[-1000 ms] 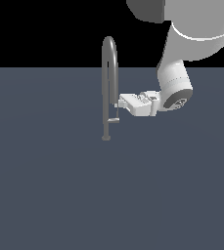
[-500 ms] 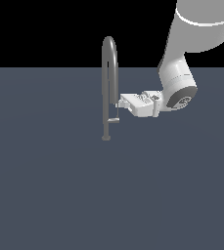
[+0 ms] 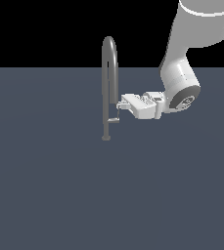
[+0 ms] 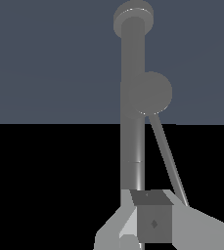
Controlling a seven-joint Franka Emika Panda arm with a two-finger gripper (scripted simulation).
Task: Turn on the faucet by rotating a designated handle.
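Note:
The faucet [image 3: 108,83] is a slim grey pipe with a gooseneck arch and a small round foot [image 3: 106,138]. In the wrist view the faucet [image 4: 133,127] runs straight up and down the picture. The handle [image 3: 118,115] is a thin pale lever rising from a short side stub low on the pipe. The wrist view shows the handle [image 4: 166,156] slanting from its round stub [image 4: 155,93] toward the fingers. My gripper [image 3: 120,104] reaches in level from the exterior view's right. Its fingertips sit at the lever's upper end, close together with nothing between them.
A flat dark blue-grey floor [image 3: 59,195] spreads all around the faucet. The bulky white arm [image 3: 182,78] hangs down from the upper part of the exterior view's right.
The upper arm has swung toward the exterior view's right. The gripper has stayed at the lever's tip, and the handle shows no clear turn.

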